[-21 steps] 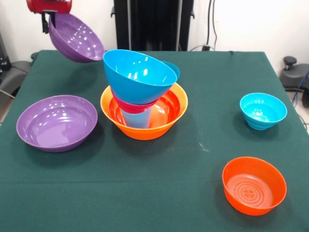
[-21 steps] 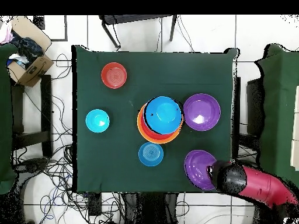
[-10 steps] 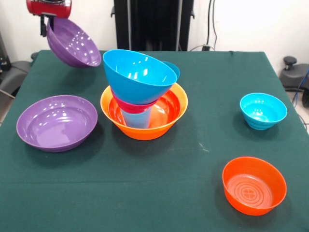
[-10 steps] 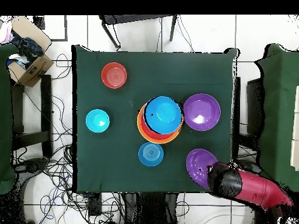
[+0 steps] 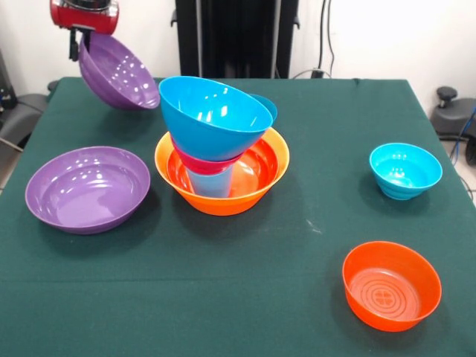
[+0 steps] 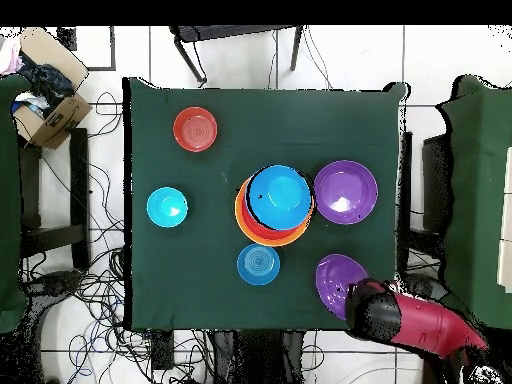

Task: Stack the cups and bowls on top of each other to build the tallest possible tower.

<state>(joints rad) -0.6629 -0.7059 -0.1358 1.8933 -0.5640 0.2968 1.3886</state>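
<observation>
My gripper [image 5: 76, 46] hangs above the far left corner of the table, shut on the rim of a purple bowl [image 5: 119, 71] that is tilted in the air. From overhead the gripper [image 6: 360, 300] and this bowl [image 6: 338, 280] are near the bottom right corner. The tower [image 5: 219, 149] stands mid-table: an orange bowl [image 5: 223, 195] at the base, a light blue cup [image 5: 210, 183] inside it, a red bowl [image 5: 201, 161] over the cup, and a tilted blue bowl [image 5: 214, 115] on top. The tower [image 6: 275, 205] is left of the gripper in the overhead view.
A second purple bowl [image 5: 88, 188] sits left of the tower. A cyan bowl [image 5: 405, 170] and a red-orange bowl [image 5: 391, 284] sit to the right. Another blue bowl [image 6: 259, 263] rests near the tower. A cardboard box [image 6: 45, 100] stands off the table.
The gripper has moved down a little with the purple bowl, and the bowl's tilt has changed slightly. Everything on the table stayed put.
</observation>
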